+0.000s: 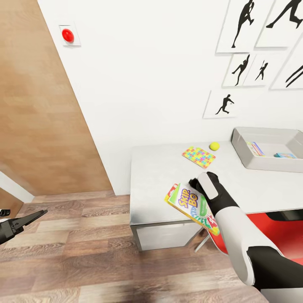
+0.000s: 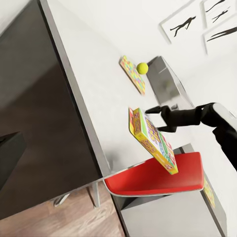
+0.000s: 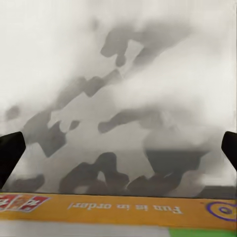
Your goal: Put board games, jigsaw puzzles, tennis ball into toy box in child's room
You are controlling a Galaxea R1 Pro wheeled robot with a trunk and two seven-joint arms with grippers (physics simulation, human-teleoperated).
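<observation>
Here the right gripper (image 1: 194,183) is open near the far side of the white-green board game (image 1: 191,207), which lies on the near left part of the table (image 1: 160,168), sticking out over its front edge, while the left gripper (image 1: 35,216) hangs low to the left over the floor and is open and empty. The toy box (image 1: 242,147) sits at the far right of the table, already holding some items, with a jigsaw puzzle (image 1: 198,156) and the tennis ball (image 1: 214,146) between. I would grip the game and carry it rightward high enough to pass over both and the box's wall, then lower it before letting go.
</observation>
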